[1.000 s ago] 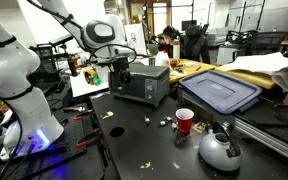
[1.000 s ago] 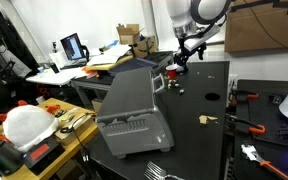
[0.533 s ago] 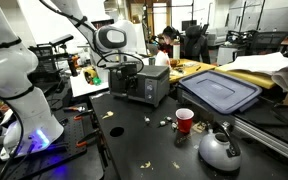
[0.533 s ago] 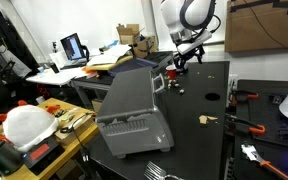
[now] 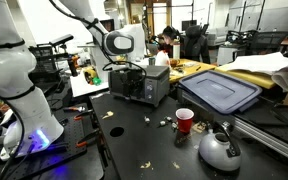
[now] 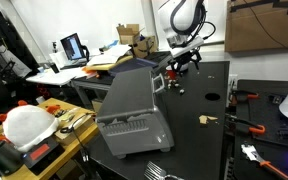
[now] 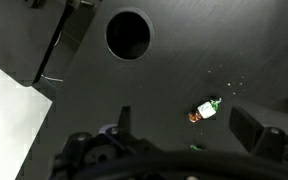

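Hovering spread claw above one scrap, one round hole.

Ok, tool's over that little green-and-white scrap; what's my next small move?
Probably ease straight down: in the wrist view the scrap lies on the black table between the fingers of the open tool, which hangs clear above it.

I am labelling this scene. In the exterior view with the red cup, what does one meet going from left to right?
From the left: white robot base → toaster oven → red cup → silver kettle. The blue lid spans cup and kettle, so it is left out.
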Motion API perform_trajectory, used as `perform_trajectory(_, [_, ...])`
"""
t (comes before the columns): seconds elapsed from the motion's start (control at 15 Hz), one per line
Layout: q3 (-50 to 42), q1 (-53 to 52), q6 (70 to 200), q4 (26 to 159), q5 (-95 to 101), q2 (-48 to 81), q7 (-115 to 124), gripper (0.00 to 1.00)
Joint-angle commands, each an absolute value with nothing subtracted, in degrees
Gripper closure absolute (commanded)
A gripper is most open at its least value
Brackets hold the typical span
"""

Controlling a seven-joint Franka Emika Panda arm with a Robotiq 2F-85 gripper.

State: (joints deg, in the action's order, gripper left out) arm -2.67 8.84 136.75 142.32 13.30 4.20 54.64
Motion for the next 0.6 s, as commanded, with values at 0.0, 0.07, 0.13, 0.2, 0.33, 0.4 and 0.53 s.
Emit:
perform_trajectory(0.0, [-4.4, 6.2, 139.9, 140.7, 12.6, 6.7, 58.0, 0.0])
perform_trajectory(0.07, [-4.7, 5.8, 140.8, 140.5, 12.8, 7.1, 58.3, 0.0])
perform_trajectory(0.13, [-4.9, 5.3, 141.9, 140.4, 13.6, 7.3, 59.4, 0.0])
perform_trajectory(0.2, [-5.3, 5.5, 139.8, 141.1, 12.5, 6.4, 55.7, 0.0])
perform_trajectory(0.33, [-5.6, 5.0, 140.0, 141.0, 12.5, 6.8, 55.4, 0.0])
perform_trajectory(0.4, [-5.7, 4.9, 140.0, 141.0, 12.5, 6.8, 55.4, 0.0])
perform_trajectory(0.53, [-5.8, 5.0, 140.0, 141.0, 12.5, 6.8, 55.3, 0.0])
